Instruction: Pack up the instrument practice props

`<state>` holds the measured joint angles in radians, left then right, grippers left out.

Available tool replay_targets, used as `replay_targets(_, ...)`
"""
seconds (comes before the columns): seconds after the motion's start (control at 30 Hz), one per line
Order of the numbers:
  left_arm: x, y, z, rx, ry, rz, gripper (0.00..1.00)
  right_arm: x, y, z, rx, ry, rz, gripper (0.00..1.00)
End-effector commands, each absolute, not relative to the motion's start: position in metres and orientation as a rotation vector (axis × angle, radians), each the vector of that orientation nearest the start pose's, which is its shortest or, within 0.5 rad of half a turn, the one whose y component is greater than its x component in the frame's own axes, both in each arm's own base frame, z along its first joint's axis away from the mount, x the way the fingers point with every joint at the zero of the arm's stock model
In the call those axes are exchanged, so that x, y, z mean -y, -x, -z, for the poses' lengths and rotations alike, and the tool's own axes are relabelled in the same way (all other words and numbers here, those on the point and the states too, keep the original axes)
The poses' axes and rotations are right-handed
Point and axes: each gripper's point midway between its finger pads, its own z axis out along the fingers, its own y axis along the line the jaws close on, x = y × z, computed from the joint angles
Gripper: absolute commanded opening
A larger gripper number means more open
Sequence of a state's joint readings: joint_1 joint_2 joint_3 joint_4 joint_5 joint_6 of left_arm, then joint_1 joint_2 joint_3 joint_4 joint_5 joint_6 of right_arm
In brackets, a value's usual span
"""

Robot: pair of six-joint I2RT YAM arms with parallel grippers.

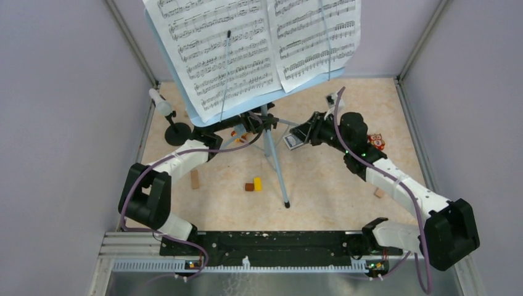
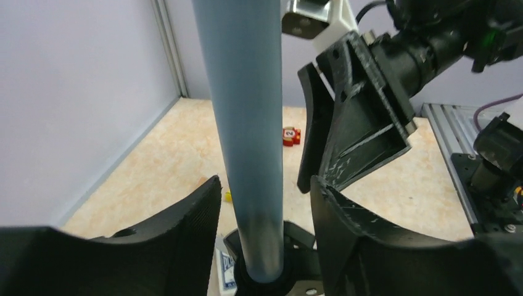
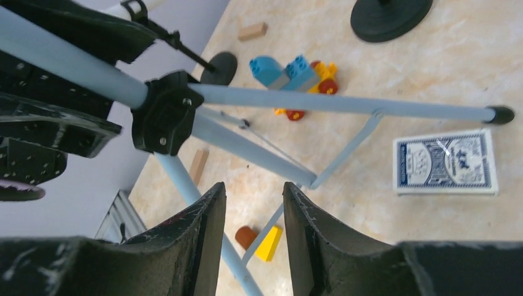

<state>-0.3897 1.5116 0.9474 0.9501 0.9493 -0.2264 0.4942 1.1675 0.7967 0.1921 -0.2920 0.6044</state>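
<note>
1. Step in hand: taking down the music rack, which stands mid-surface with the sheet-music pages on it.
2. Left gripper: jaws apart around the pole (loose, not clamped).
3. Right gripper: jaws narrow and empty, by the tripod legs.
4. Next, I reckon: back away from the pole.

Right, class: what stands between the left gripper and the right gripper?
The music rack's light-blue pole. The left wrist view shows it upright between the open fingers of the left gripper, with the right gripper just past it.
</note>
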Motion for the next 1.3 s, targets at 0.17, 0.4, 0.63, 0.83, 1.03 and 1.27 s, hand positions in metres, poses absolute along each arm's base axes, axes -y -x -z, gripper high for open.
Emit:
replay_targets(0.17, 0.281, -0.325, -0.315, -1.112, -0.936, 0.939, 0.99, -0.23, -0.273, -0.278, -1.78, 0.244, -0.994, 0.42)
replay_targets(0.4, 0.238, -0.305, -0.322, -1.199, -0.707, 0.804, 0.99, -0.195, -0.245, -0.285, -1.736, 0.265, -0.854, 0.46)
replay_targets(0.63, 0.171, -0.264, -0.306, -1.426, -0.361, 0.694, 0.99, -0.183, -0.223, -0.307, -1.758, 0.305, -0.827, 0.49)
replay_targets(0.83, 0.105, -0.197, -0.313, -1.566, 0.051, 0.699, 0.99, -0.177, -0.214, -0.336, -1.821, 0.274, -0.824, 0.49)
replay_targets(1.03, 0.071, -0.134, -0.411, -1.392, 0.109, 0.731, 0.98, -0.188, -0.197, -0.383, -1.783, 0.271, -0.97, 0.49)
replay_targets(1.27, 0.092, -0.12, -0.538, -1.368, -0.067, 0.795, 0.98, -0.211, -0.176, -0.446, -1.648, 0.302, -1.233, 0.48)
